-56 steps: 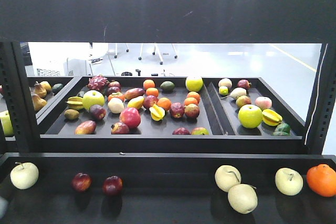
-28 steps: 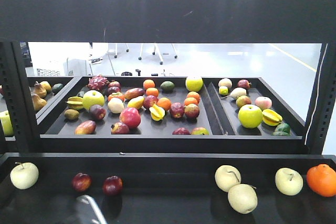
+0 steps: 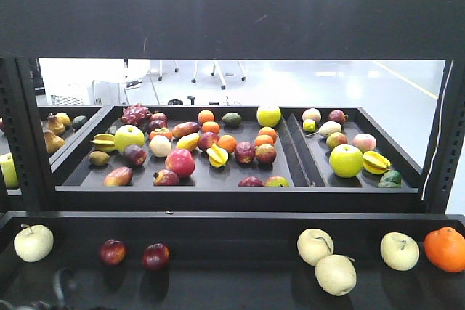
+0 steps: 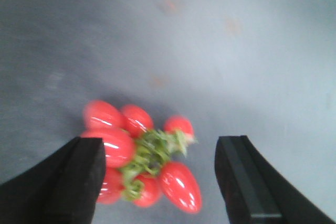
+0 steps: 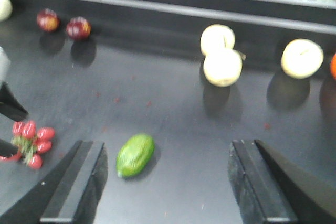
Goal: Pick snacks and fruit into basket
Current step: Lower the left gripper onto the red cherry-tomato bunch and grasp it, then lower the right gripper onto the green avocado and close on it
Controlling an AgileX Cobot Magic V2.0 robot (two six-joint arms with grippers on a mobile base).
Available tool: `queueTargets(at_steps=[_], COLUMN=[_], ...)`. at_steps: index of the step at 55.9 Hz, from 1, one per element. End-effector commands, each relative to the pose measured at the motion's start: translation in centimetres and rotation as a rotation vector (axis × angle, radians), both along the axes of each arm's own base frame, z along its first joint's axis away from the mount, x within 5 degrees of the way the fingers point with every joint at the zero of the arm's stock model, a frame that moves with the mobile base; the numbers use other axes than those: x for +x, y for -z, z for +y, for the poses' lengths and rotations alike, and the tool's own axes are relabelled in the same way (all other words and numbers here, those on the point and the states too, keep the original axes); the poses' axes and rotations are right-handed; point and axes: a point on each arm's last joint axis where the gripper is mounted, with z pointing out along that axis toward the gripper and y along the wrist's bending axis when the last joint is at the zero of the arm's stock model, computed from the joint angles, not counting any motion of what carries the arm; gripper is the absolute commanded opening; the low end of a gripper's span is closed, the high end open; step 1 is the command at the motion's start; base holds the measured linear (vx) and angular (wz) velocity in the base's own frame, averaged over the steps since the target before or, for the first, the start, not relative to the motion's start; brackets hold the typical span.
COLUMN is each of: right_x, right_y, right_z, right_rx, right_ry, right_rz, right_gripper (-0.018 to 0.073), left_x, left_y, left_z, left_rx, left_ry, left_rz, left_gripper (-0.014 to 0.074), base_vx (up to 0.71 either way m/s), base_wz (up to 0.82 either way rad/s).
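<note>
A bunch of red cherry tomatoes (image 4: 139,156) on a green stem lies on the dark shelf between the fingers of my left gripper (image 4: 160,153), which is open around it; the left finger is close to the bunch. The bunch (image 5: 31,142) also shows at the left edge of the right wrist view. My right gripper (image 5: 168,153) is open above the shelf, with a green oval fruit (image 5: 135,155) lying near its left finger. Pale yellow rounds (image 5: 221,66), two dark red plums (image 3: 155,256) and an orange (image 3: 445,249) rest further back. Snacks and basket are out of view.
Behind the shelf a raised black ledge (image 3: 232,217) fronts two black trays (image 3: 65,172) full of mixed fruit. A pale apple (image 3: 33,242) sits at far left. Black rack posts (image 3: 29,136) stand at both sides and a dark beam runs overhead.
In the front view, the grey arm part seen half a second ago at the bottom has sunk and shifted left into the bottom-left corner. The fruit has not moved.
</note>
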Motion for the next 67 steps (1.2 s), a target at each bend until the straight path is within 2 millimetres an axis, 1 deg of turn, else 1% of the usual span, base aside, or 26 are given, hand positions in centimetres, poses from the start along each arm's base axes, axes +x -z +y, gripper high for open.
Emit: queueTargets(at_steps=[1,15,21,26,33,37,40,47,57,63,67], right_x=[0.4,0.4,0.4,0.4,0.4,0.4,0.4,0.4,0.4,0.5,0.5], right_y=[-1.4,-1.4,-1.4,-1.4,-1.4,-1.4,-1.4,-1.4,-1.4,-1.5,-1.5], right_z=[-0.1,-0.1,-0.1,-0.1,-0.1,-0.1,-0.1,-0.1,-0.1,-0.1,-0.1], right_rx=[0.007,0.007,0.007,0.007,0.007,0.007,0.007,0.007,0.008,0.009,0.007], right_ry=[0.015,0.015,0.016,0.016,0.016,0.016,0.016,0.016,0.016,0.018,0.017], right_rz=[-0.088,-0.088,-0.087,-0.087,-0.087,-0.087,-0.087,-0.087,-0.091,-0.099,-0.099], right_gripper=[0.0529,0.0529,0.0529,0.0529,0.0529,0.0529,0.0529,0.0529,0.0529,0.0529,0.0529], left_x=[0.6,1.6,1.8,1.9,1.9,2.0,2.0,2.2,2.6,2.9,3.1], left_y=[-1.2,1.1,2.0,2.5,2.5,2.1,1.8,0.7,-1.7,-3.6,-4.9], left_z=[-0.5,-0.4,-0.3,-0.3,-0.3,-0.3,-0.3,-0.1,0.7,1.8,3.0], left_rx=[0.003,0.042,0.055,0.063,0.062,0.057,0.051,0.032,-0.012,-0.064,-0.108], left_ry=[0.04,0.005,-0.006,-0.008,-0.011,-0.017,-0.023,-0.051,-0.132,-0.254,-0.37], left_rz=[-0.072,-0.122,-0.134,-0.129,-0.132,-0.146,-0.152,-0.171,-0.192,-0.177,-0.138], left_gripper=[0.0546,0.0546,0.0526,0.0485,0.0365,0.0263,0.0165,-0.0007,-0.001,-0.001,-0.001], base_vx=[0.0,0.0,0.0,0.0,0.0,0.0,0.0,0.0,0.0,0.0,0.0], base_wz=[0.0,0.0,0.0,0.0,0.0,0.0,0.0,0.0,0.0,0.0,0.0])
